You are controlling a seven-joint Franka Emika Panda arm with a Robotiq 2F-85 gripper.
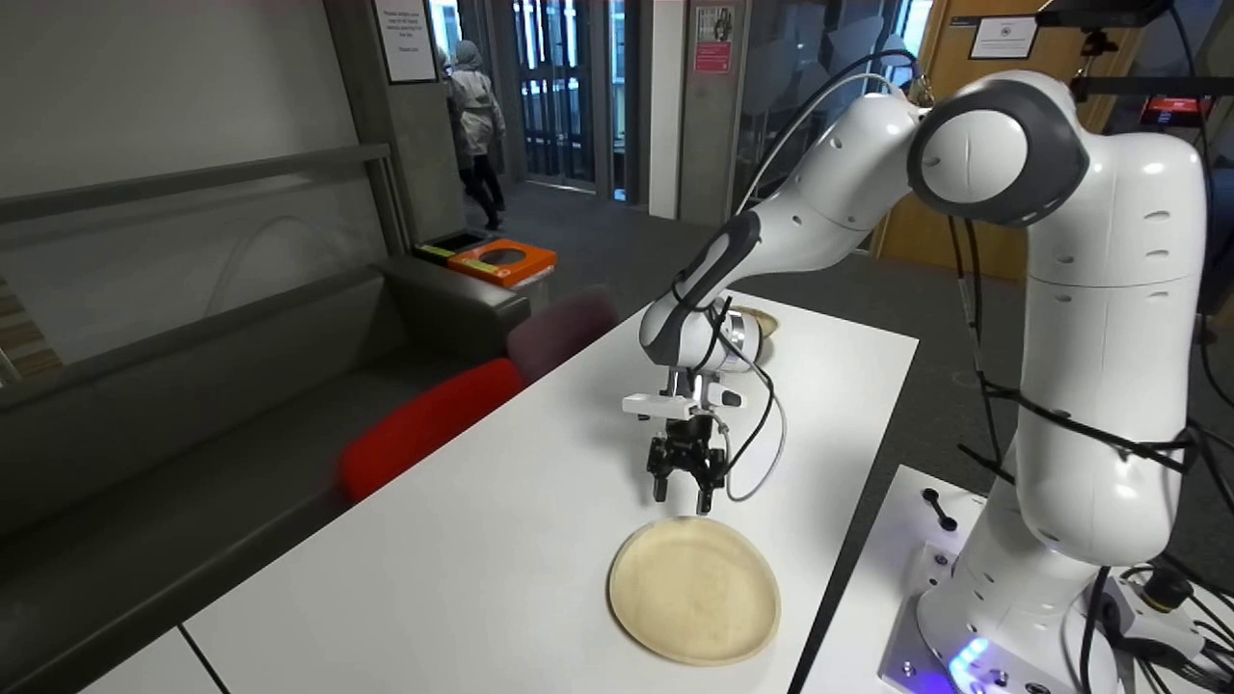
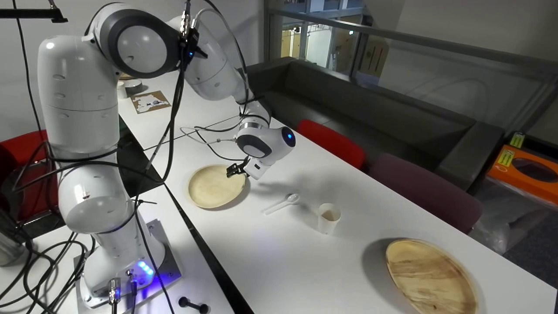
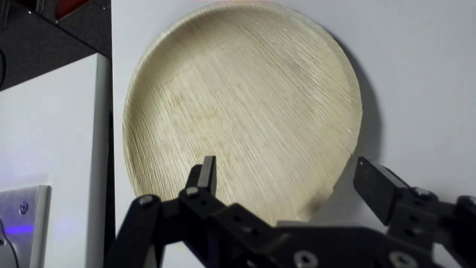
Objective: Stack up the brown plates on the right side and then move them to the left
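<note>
A grey couch [image 1: 241, 424] stretches behind the white table [image 1: 434, 578], well away from the pincer [image 1: 683, 496], which hangs over it with its fingers [image 3: 375, 188] spread wide and nothing gripped. The near brown plate [image 2: 213, 186] lies just below the pincer, and in the wrist view its rim passes between the two fingers; they are not yet low enough to catch it. The far brown plate [image 2: 429, 275] lies well apart from the pincer, past the spoon [image 2: 278, 206] and the white cup [image 2: 328, 221]. A finger lowered too far could press on the near brown plate's floor and tip or skid it; a shallow bite on so low a rim could let it slip; a low carry could topple the white cup. Two brown plates show, though whether more are stacked beneath cannot be told; one white cup, one spoon, two fingers
</note>
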